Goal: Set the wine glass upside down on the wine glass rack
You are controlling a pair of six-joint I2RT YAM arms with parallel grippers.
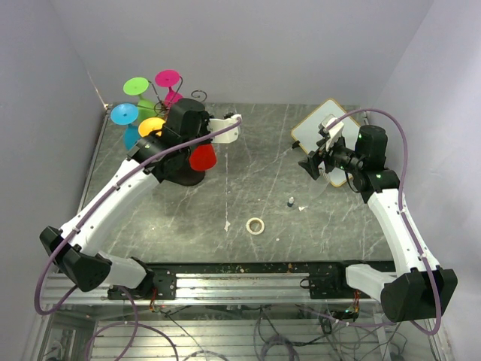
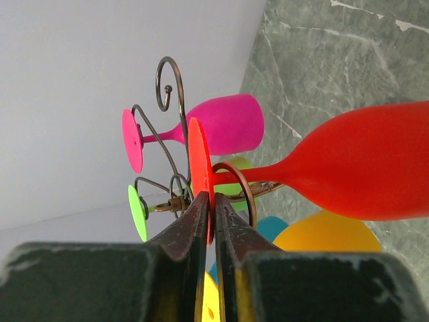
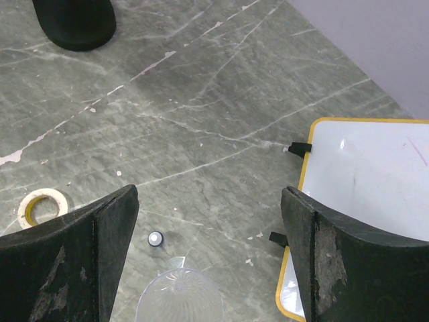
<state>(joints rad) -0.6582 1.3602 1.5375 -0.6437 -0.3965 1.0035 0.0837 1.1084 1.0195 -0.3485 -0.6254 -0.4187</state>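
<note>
The wine glass rack (image 1: pixel 198 95) stands at the back left, a dark wire tree with curled arms (image 2: pixel 163 86) on a black oval base (image 1: pixel 183 177). Pink (image 1: pixel 167 78), green (image 1: pixel 136 86), blue (image 1: pixel 124 114) and yellow (image 1: pixel 152 126) glasses hang on it upside down. My left gripper (image 1: pixel 188 139) is at the rack, shut on the flat foot (image 2: pixel 198 168) of a red wine glass (image 2: pixel 362 168). The glass's stem lies inside a wire ring (image 2: pixel 245 191), and its bowl (image 1: pixel 203 158) hangs down. My right gripper (image 1: pixel 312 165) is open and empty, far to the right.
A white board with a yellow rim (image 1: pixel 319 135) lies at the back right, also in the right wrist view (image 3: pixel 369 181). A tape roll (image 1: pixel 255 225) and a small cap (image 1: pixel 290 201) lie mid-table. A clear ribbed round thing (image 3: pixel 179 295) sits below my right gripper (image 3: pixel 208 221).
</note>
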